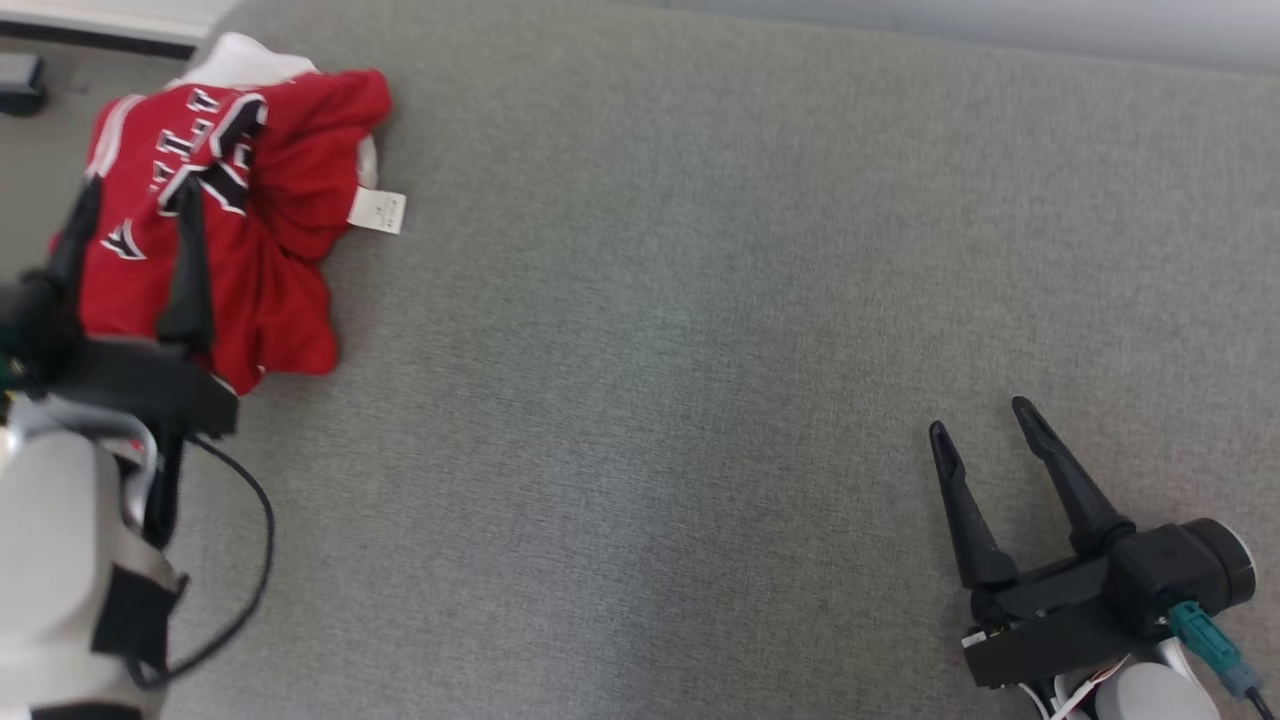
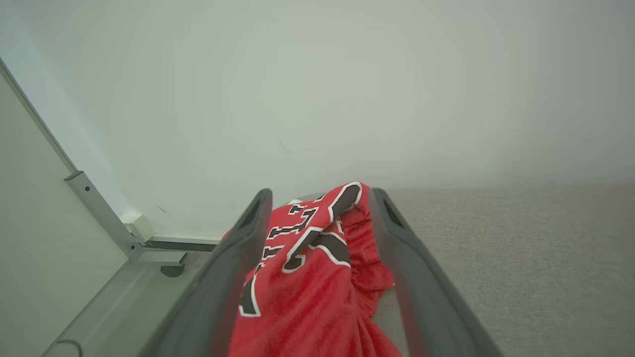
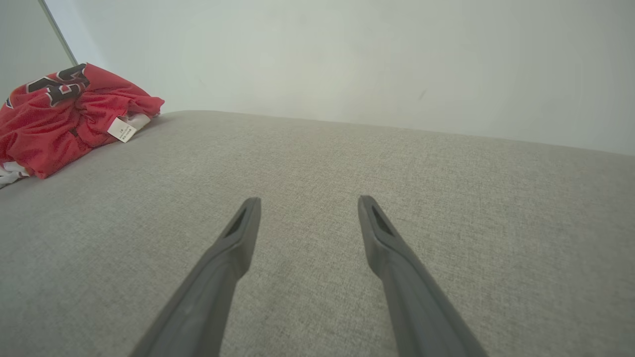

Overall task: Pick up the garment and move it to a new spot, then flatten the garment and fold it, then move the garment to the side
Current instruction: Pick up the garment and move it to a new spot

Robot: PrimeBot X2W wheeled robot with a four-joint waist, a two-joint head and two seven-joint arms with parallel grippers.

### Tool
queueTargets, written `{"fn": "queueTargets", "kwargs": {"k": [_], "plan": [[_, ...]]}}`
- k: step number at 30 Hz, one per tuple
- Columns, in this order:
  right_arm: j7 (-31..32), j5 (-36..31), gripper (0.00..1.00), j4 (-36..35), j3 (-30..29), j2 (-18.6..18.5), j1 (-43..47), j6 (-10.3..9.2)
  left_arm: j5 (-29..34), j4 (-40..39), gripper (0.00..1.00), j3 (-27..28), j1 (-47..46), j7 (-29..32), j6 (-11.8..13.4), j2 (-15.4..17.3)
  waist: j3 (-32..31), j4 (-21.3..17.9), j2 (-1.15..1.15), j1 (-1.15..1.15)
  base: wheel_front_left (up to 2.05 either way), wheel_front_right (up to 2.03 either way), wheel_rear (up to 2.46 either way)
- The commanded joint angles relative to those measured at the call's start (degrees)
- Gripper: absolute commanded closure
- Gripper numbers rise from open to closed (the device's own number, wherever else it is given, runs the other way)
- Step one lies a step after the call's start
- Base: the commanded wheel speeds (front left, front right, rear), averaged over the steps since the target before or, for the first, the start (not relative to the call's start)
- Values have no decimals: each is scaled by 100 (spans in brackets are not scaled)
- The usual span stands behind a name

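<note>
The garment (image 1: 270,210) is a crumpled red jersey with black-and-white lettering and a white label (image 1: 377,210). It lies bunched at the far left corner of the grey fabric surface (image 1: 650,350). My left gripper (image 1: 140,190) is open above it, with its two dark fingers spread over the lettered part. In the left wrist view the garment (image 2: 307,277) fills the gap between the spread fingers (image 2: 397,233) of the left gripper (image 2: 320,194). I cannot tell if they touch the cloth. My right gripper (image 1: 978,418) stands open and empty at the near right, low over the bare surface. The right wrist view shows it (image 3: 308,200) far from the garment (image 3: 64,114).
The surface's left edge runs close beside the garment, with floor and a small dark object (image 1: 20,85) beyond it. A pale wall (image 3: 347,59) stands behind the surface. A metal rail (image 2: 99,213) and its foot stand on the floor at the left. A black cable (image 1: 255,560) loops from my left wrist.
</note>
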Motion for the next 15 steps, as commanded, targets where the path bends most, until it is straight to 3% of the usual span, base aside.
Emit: {"fn": "queueTargets", "kwargs": {"k": [1,15], "plan": [[-27,-40,0,-32,-16,-62,-75,4,-28,303,0,-25,-286,-11,-47,108,312,-142,-1,-2,0,0,0],[-9,-19,0,-61,-76,-174,-311,0,-185,2323,0,-619,-1842,1290,-190,618,838,-265,-1,-2,0,0,0]]}}
